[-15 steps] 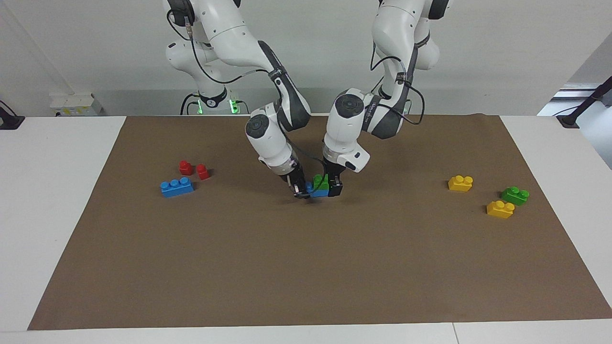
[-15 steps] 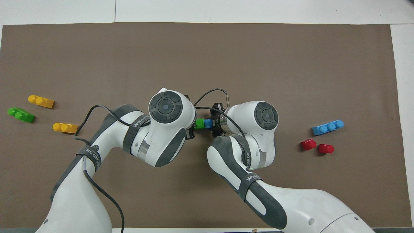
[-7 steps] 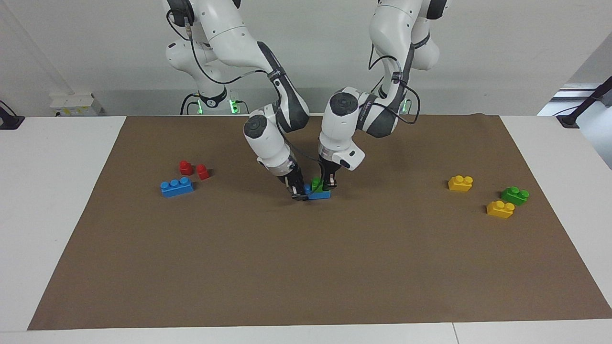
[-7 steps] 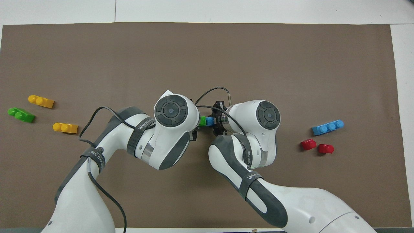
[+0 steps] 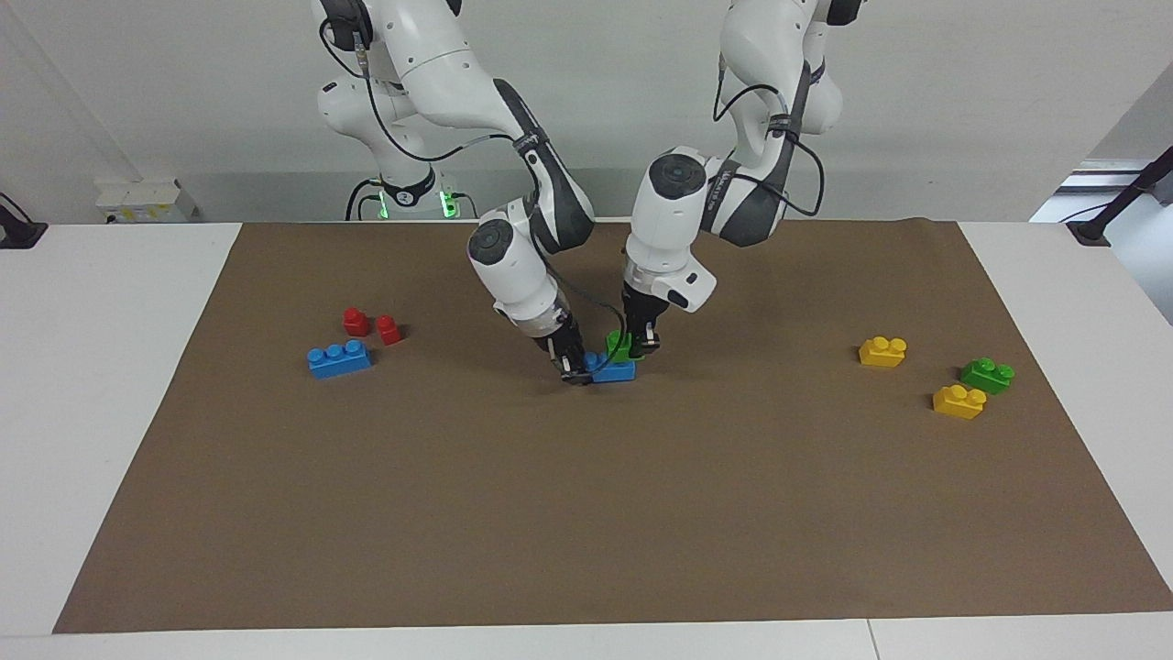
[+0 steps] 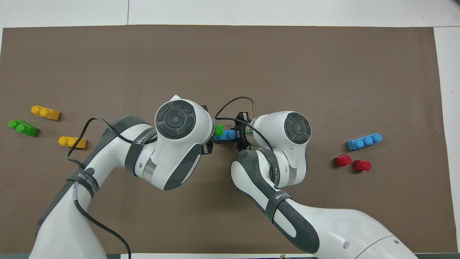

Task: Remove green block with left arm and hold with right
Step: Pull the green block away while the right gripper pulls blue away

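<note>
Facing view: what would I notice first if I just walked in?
The two white arms meeting at the middle of the brown mat. There the left gripper is shut on the green block, tilted up off the blue block that the right gripper pins down. Spare blocks wait at both ends: yellow blocks and a green one toward the left arm's end, red and blue toward the right arm's.

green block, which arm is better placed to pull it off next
Left. The left gripper is already shut on the green block, while the right gripper pins the blue block underneath.
</note>
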You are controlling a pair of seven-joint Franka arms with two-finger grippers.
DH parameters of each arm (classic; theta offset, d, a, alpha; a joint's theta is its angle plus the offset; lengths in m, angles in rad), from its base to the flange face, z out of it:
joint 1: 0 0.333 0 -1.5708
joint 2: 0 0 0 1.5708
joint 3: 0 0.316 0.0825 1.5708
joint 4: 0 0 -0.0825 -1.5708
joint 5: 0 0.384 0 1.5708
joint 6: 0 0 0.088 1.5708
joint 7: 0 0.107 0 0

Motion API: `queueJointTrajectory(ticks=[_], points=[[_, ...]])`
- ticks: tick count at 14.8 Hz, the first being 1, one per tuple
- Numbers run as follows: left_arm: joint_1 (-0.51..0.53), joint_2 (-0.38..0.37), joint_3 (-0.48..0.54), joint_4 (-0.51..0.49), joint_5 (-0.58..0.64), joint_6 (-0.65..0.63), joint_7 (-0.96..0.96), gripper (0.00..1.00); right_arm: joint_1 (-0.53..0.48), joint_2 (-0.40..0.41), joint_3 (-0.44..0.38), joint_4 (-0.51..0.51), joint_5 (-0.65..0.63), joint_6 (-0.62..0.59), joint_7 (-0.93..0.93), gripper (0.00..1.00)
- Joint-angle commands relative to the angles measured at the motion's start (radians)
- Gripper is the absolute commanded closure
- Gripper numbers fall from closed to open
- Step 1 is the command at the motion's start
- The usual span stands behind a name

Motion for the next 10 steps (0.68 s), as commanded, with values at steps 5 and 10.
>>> queueJointTrajectory(ticks=[5,10], points=[[0.093,-0.115,0.002,-0.006,0.018,-0.13,0.1,1.0,-0.166,-0.067,-0.004,0.108,0.013,-0.234,-0.206,1.0],[0.231,-0.117,0.0,-0.032,0.015,-0.124,0.37,1.0,-0.425,-0.118,-0.012,0.14,-0.053,-0.479,-0.553,1.0]])
